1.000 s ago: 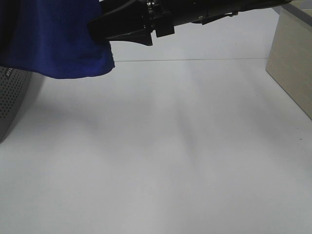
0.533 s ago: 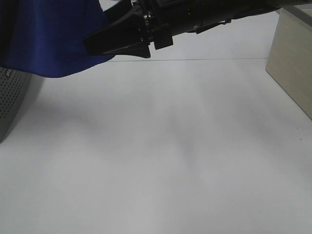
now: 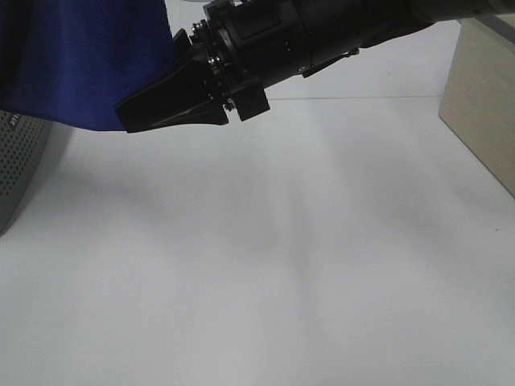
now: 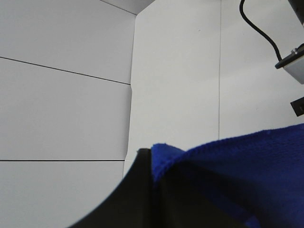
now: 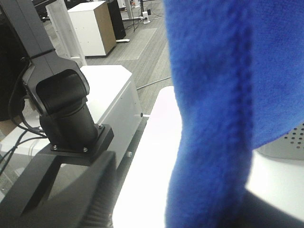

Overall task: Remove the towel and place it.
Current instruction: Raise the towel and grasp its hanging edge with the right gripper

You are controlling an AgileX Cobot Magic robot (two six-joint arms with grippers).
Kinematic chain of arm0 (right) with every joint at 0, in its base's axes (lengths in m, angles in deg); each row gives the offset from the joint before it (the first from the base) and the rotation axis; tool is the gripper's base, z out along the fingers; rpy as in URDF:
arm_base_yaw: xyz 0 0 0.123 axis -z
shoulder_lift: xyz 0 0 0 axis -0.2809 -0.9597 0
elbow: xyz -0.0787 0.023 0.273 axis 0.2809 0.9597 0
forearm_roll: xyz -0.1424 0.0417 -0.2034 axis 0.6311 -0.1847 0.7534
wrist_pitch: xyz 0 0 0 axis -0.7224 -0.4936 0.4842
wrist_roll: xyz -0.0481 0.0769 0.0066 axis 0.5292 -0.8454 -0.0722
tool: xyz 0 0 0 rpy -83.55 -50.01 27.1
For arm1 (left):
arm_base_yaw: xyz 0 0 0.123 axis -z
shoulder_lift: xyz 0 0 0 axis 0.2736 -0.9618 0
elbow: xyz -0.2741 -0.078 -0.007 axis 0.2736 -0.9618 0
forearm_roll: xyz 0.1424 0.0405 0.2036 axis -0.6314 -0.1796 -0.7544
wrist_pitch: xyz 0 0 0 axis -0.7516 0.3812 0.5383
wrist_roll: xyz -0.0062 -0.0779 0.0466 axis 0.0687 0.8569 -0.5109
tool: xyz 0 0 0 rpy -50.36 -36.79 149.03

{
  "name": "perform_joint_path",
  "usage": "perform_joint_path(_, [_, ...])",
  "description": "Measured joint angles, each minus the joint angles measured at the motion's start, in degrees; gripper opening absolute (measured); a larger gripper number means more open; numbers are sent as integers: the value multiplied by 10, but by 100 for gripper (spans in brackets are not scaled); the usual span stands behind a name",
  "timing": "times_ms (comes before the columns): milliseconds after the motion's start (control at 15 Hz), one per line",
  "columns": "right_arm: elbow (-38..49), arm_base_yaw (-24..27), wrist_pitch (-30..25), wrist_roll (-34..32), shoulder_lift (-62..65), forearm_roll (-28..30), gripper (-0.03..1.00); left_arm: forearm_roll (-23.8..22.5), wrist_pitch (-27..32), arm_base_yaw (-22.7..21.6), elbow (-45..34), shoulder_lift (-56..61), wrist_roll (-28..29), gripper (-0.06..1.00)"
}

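Observation:
The royal-blue towel (image 3: 80,56) hangs in the air at the far left, above the table, its top out of frame. My right gripper (image 3: 133,119) reaches across from the upper right to the towel's lower edge. In the right wrist view the towel (image 5: 213,118) hangs between the jaws, and white table shows between the left finger (image 5: 71,199) and the cloth, so the gripper is open. My left gripper (image 4: 153,164) is shut on a folded edge of the towel (image 4: 247,166). It is outside the exterior high view.
A grey perforated basket (image 3: 14,165) stands at the left edge below the towel, seen also in the right wrist view (image 5: 292,137). A beige box (image 3: 481,104) stands at the far right. The white table (image 3: 282,257) spreads across the middle and front.
My right gripper has moved left and downward along the towel's lower right corner, which it now covers. Its jaws have narrowed around the cloth. The towel's lower edge has shifted slightly left.

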Motion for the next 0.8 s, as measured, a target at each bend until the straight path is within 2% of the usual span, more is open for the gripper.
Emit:
perform_joint_path(67, [0, 0, 0, -3, 0, -2, 40, 0, 0, 0, 0, 0, 0, 0])
perform_joint_path(200, [0, 0, 0, -7, 0, -9, 21, 0, 0, 0, 0, 0, 0, 0])
perform_joint_path(267, [0, 0, 0, -15, 0, -27, 9, 0, 0, 0, 0, 0, 0, 0])
perform_joint_path(333, [0, 0, 0, -18, 0, -43, 2, 0, 0, 0, 0, 0, 0, 0])
perform_joint_path(467, [0, 0, 0, -32, 0, -73, 2, 0, 0, 0, 0, 0, 0, 0])
perform_joint_path(533, [0, 0, 0, -65, 0, -85, 2, 0, 0, 0, 0, 0, 0, 0])
perform_joint_path(667, [0, 0, 0, -112, 0, -78, 2, 0, 0, 0, 0, 0, 0, 0])
perform_joint_path(800, [0, 0, 3, -188, 1, -41, 2, 0, 0, 0, 0, 0, 6, 0])
